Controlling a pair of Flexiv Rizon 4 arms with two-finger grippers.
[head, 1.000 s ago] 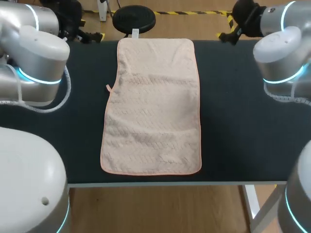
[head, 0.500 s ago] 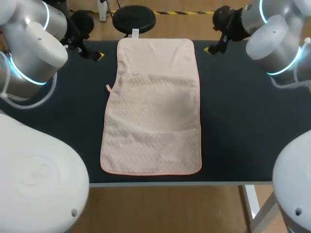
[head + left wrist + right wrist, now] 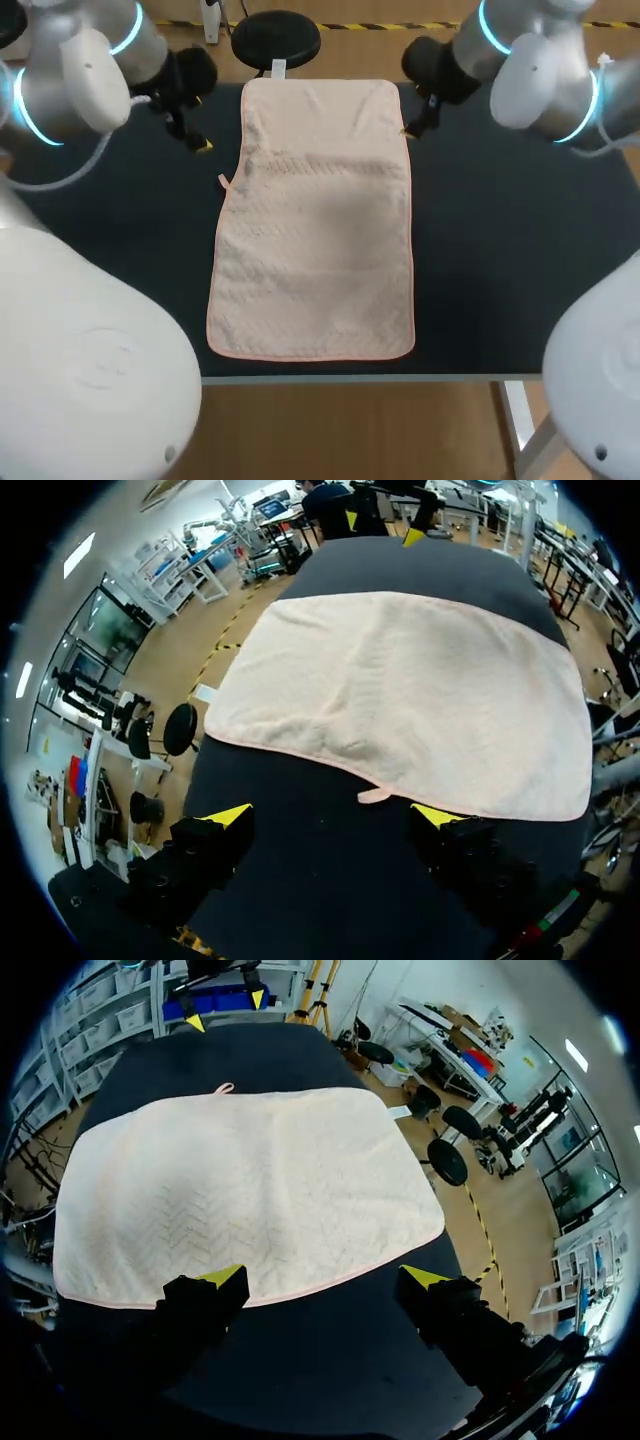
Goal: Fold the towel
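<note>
Towel (image 3: pixel 312 220): lay flat, centre frame, no fold begun. I noted left gripper (image 3: pixel 335 813) and right gripper (image 3: pixel 322 1276) released, empty.

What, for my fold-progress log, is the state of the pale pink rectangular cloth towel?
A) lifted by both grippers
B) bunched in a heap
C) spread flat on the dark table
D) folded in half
C: the towel lies spread flat on the table; the left gripper and right gripper are open, holding nothing.
</note>
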